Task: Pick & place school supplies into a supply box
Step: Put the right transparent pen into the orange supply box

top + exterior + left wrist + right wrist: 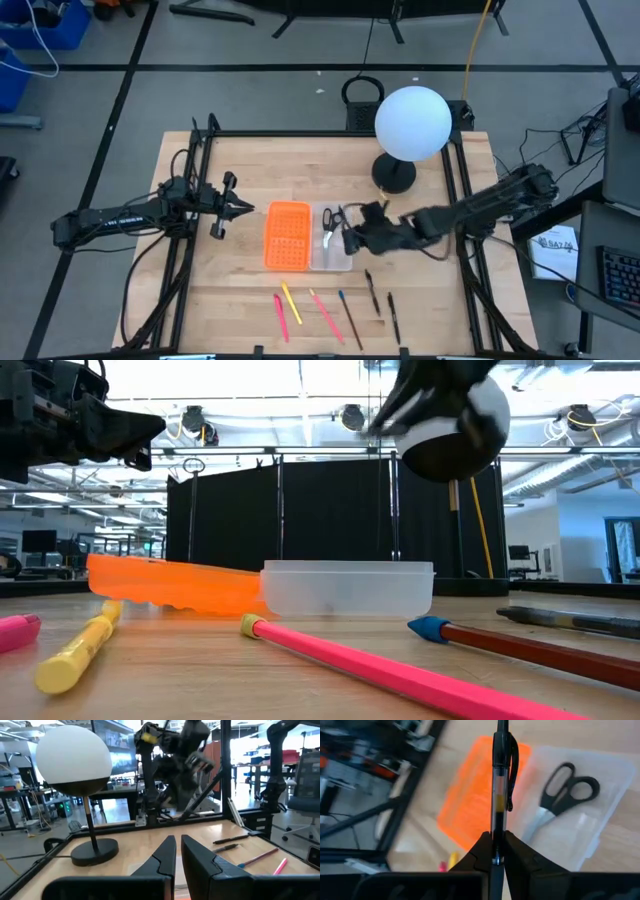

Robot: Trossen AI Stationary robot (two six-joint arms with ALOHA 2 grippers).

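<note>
The right end effector (pixel 493 851) has its fingers pinched on a slim clear-barrelled pen with a black clip (pixel 498 785), held above the open plastic supply box (pixel 300 236), whose halves are a gridded orange lid and a translucent tray. Black-handled scissors (pixel 562 793) lie in the tray. The left end effector (pixel 232 206), pressed nearly together, hovers beside the box. Loose pencils (pixel 322 313) lie on the wooden tabletop (pixel 240 280).

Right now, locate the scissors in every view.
High view: scissors lie in the clear tray, beside the orange half.
Low view: not visible; tray wall hides them.
Left wrist view: not in it.
Right wrist view: scissors right of the held pen.
Shared landmark: orange half.
</note>
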